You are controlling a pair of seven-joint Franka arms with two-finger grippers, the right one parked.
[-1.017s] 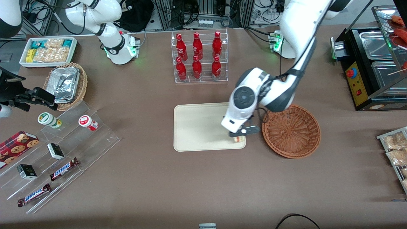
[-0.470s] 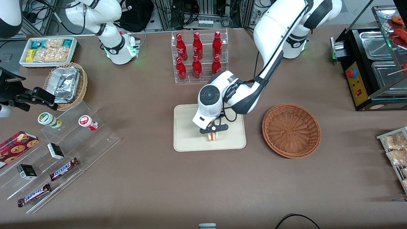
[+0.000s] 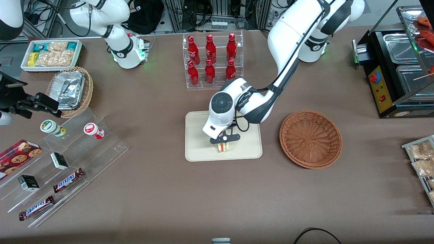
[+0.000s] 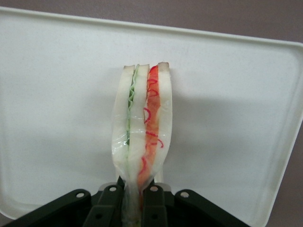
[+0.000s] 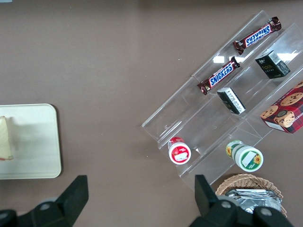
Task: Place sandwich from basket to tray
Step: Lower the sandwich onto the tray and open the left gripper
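My left gripper (image 3: 224,142) is shut on the sandwich (image 3: 223,147), a pale wedge with red and green filling, over the cream-beige tray (image 3: 200,149), near the tray's edge closest to the front camera. In the left wrist view the sandwich (image 4: 142,125) is pinched at its narrow end in the gripper (image 4: 136,201), with the tray (image 4: 57,94) right under it. Whether it touches the tray I cannot tell. The reddish-brown wicker basket (image 3: 310,139) stands beside the tray, toward the working arm's end, with nothing in it. The right wrist view catches the sandwich (image 5: 4,138) on the tray (image 5: 38,142).
A clear rack of red bottles (image 3: 212,61) stands farther from the front camera than the tray. Toward the parked arm's end are a clear stepped display (image 3: 67,162) with snacks, a tan basket of foil containers (image 3: 70,90) and a white bin (image 3: 51,54). A black appliance (image 3: 396,71) stands at the working arm's end.
My gripper has carried the sandwich from the tray's corner beside the basket to over the tray's middle, then shifted slightly more toward the parked arm's end.
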